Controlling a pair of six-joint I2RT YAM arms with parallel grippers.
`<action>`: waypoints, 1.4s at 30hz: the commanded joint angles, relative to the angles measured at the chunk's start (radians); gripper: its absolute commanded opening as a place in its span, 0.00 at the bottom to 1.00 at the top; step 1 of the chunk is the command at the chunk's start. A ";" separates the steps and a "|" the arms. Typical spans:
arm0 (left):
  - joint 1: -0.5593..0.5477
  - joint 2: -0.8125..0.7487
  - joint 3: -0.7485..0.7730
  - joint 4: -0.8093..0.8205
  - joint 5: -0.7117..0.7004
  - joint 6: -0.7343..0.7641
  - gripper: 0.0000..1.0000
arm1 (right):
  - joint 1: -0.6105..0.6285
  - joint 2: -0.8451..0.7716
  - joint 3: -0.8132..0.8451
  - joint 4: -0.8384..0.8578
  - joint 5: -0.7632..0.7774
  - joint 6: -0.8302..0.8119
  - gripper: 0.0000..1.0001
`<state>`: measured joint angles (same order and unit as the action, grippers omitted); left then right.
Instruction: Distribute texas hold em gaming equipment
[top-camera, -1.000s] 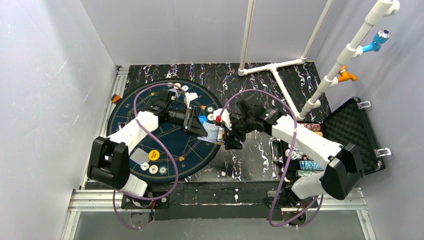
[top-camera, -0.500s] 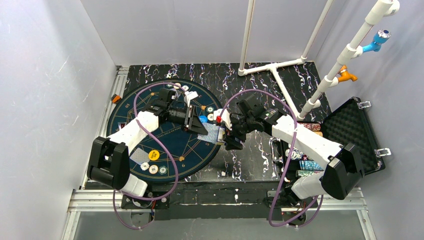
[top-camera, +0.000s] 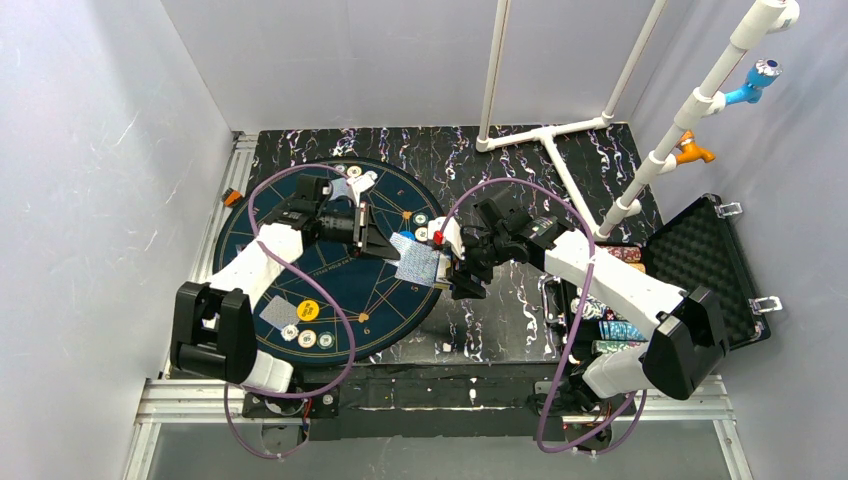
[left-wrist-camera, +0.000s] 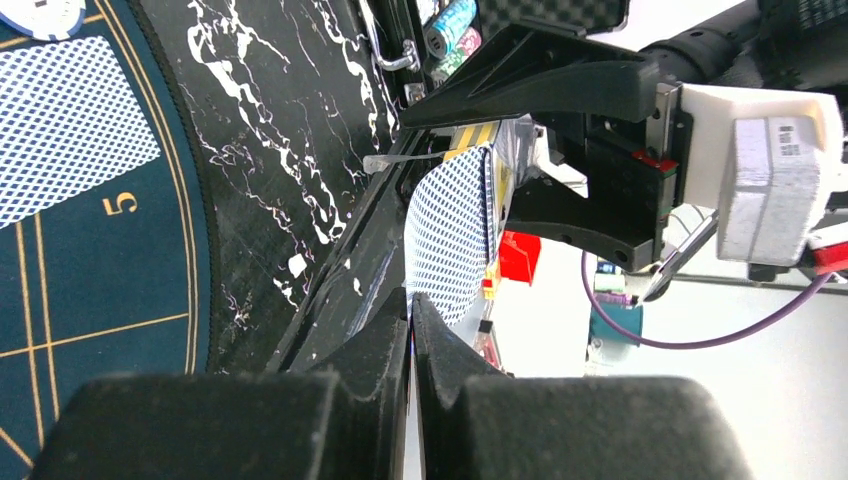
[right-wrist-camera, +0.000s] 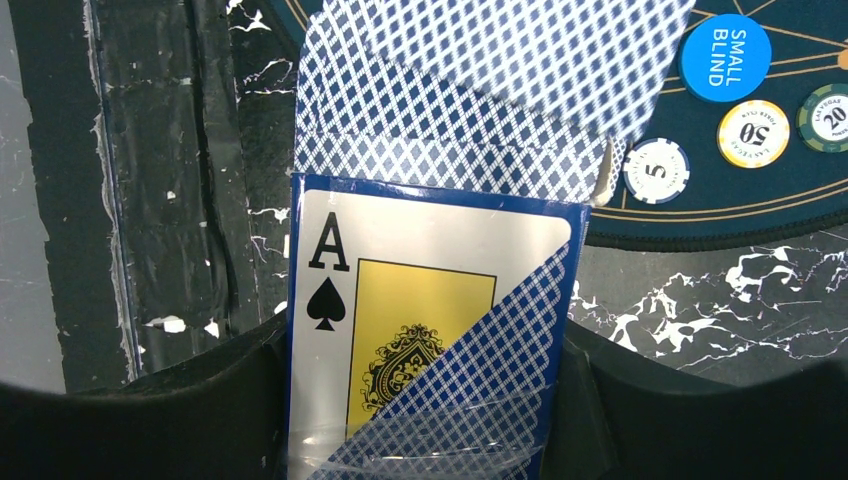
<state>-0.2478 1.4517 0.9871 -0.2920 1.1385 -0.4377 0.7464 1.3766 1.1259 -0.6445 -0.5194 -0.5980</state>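
Observation:
My right gripper (top-camera: 452, 268) is shut on a pack of playing cards (right-wrist-camera: 400, 320) with an ace of spades on its face, held by its two long sides over the mat's right edge. A few pale-blue-backed cards (right-wrist-camera: 480, 90) fan out of its top. My left gripper (left-wrist-camera: 411, 300) is shut on the edge of one such playing card (left-wrist-camera: 450, 240), which bows between its jaws and the pack. From above, this card (top-camera: 416, 262) spans the gap between the left gripper (top-camera: 390, 243) and the right. A blue small-blind disc (right-wrist-camera: 725, 57) and poker chips (right-wrist-camera: 752, 133) lie just beyond.
The round dark-blue mat (top-camera: 300, 260) holds a yellow disc (top-camera: 308, 309), chips (top-camera: 307, 338) and a card (top-camera: 277, 312) at its near side, and more cards (top-camera: 345, 185) at the far side. The open black case (top-camera: 700, 270) with chip rows (top-camera: 620, 330) stands on the right.
The left gripper has closed on a card at the pack and drawn back to the left, pulling that card partly out. The right arm has held still.

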 joint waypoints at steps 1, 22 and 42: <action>0.065 -0.065 -0.015 0.001 0.052 0.003 0.01 | -0.003 -0.054 0.012 0.060 -0.007 0.003 0.01; 0.241 0.010 -0.040 -0.086 -0.244 0.107 0.00 | -0.003 -0.061 0.010 0.069 0.012 0.012 0.01; 0.029 0.316 0.023 -0.032 -0.531 0.187 0.00 | -0.009 -0.073 -0.003 0.060 0.017 0.007 0.01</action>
<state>-0.1787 1.7523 0.9722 -0.3458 0.6224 -0.2558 0.7406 1.3365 1.1160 -0.6186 -0.4885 -0.5900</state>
